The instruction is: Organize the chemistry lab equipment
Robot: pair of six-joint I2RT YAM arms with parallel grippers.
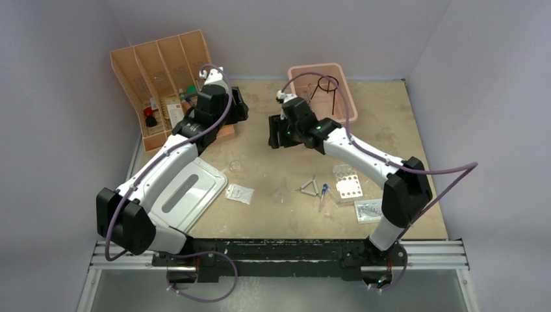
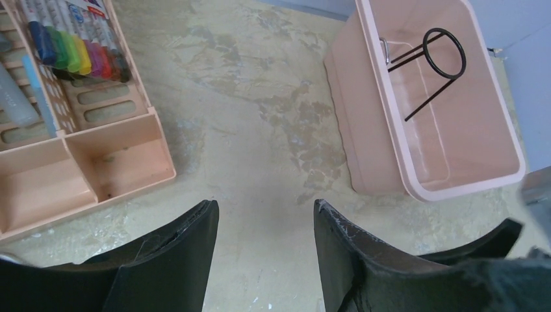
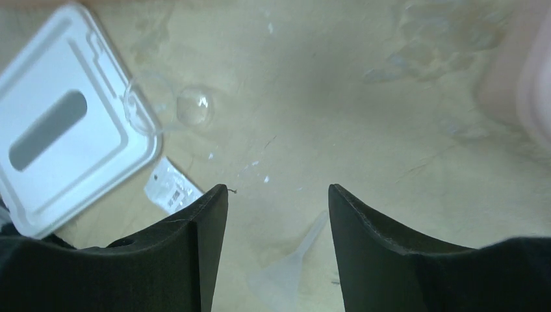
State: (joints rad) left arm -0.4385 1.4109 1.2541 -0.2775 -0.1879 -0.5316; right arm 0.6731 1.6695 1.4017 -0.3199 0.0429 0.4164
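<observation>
The black wire ring tripod (image 1: 327,88) lies inside the pink tub (image 1: 351,97); it also shows in the left wrist view (image 2: 435,62). My left gripper (image 1: 242,109) is open and empty above bare table between the orange tray and the tub (image 2: 265,211). My right gripper (image 1: 273,133) is open and empty over the table's middle (image 3: 278,195), above a clear funnel (image 3: 286,270). Near the front lie a wire triangle (image 1: 309,188), a blue-tipped dropper (image 1: 323,195), a clear well rack (image 1: 346,184) and two clear packets (image 1: 240,193) (image 1: 368,209). A small clear glass piece (image 3: 192,105) lies by the lid.
The orange divided tray (image 1: 162,71) stands at the back left, holding markers (image 2: 71,49) and small bottles. A white lid (image 1: 185,192) lies at the front left under my left arm; it also shows in the right wrist view (image 3: 58,130). Grey walls enclose the table.
</observation>
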